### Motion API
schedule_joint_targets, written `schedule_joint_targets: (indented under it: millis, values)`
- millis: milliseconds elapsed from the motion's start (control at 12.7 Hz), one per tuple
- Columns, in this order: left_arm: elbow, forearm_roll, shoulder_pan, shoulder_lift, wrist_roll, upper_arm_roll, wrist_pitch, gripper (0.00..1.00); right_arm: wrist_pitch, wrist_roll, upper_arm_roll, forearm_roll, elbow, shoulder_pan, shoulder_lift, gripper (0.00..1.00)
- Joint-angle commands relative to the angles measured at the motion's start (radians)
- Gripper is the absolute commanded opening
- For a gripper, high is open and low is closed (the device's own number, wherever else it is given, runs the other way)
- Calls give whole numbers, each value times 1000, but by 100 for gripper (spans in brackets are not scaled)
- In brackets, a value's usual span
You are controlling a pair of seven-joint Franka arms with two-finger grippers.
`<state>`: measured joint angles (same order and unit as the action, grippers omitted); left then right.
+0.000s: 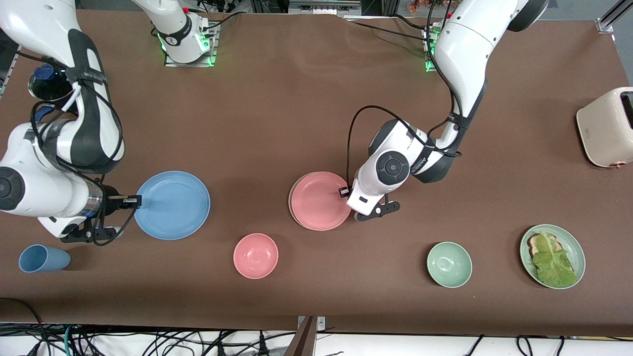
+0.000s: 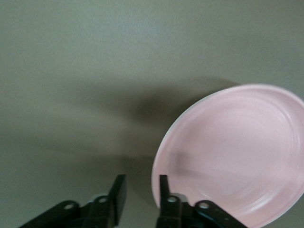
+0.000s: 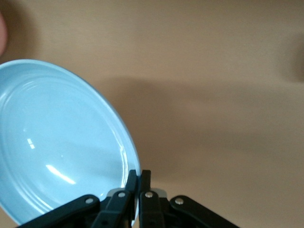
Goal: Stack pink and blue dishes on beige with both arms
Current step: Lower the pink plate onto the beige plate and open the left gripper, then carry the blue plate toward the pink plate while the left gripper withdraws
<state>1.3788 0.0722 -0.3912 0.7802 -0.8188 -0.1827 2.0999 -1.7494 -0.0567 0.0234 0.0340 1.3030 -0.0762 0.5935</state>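
The pink plate (image 1: 320,200) lies on the beige plate (image 1: 291,203), of which only a thin rim shows beneath it, mid-table. My left gripper (image 1: 344,191) is at the pink plate's rim on the side toward the left arm's end. In the left wrist view this gripper (image 2: 141,184) is open, with bare table in the gap and the pink plate (image 2: 237,152) beside one finger. The blue plate (image 1: 172,205) sits toward the right arm's end. My right gripper (image 1: 134,200) is shut on its rim, and the right wrist view shows the fingers (image 3: 138,179) pinching the blue plate (image 3: 57,137).
Nearer the front camera stand a blue cup (image 1: 43,258) on its side, a pink bowl (image 1: 255,255), a green bowl (image 1: 449,264) and a green plate (image 1: 569,237) with toast and lettuce. A cream toaster (image 1: 608,127) is at the left arm's end.
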Motion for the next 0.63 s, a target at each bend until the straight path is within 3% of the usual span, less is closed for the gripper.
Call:
schedule_joint_targets:
  millis: [0,158,394,552]
  values:
    - [-9,-41,12,-31,-26,19,-47,100,94,-17,-14,9,-71,9,0,0]
    - [-6,-48,67,-42,7,17,-130,100,110,10,-54,10,-85,-2,-12,0]
    - [-3,-48,167,-73,157,17,-236,100,94,245,-169,15,-88,-29,-9,0]
    - [-3,-46,242,-101,249,16,-296,100,62,378,-198,14,-90,-88,-3,0]
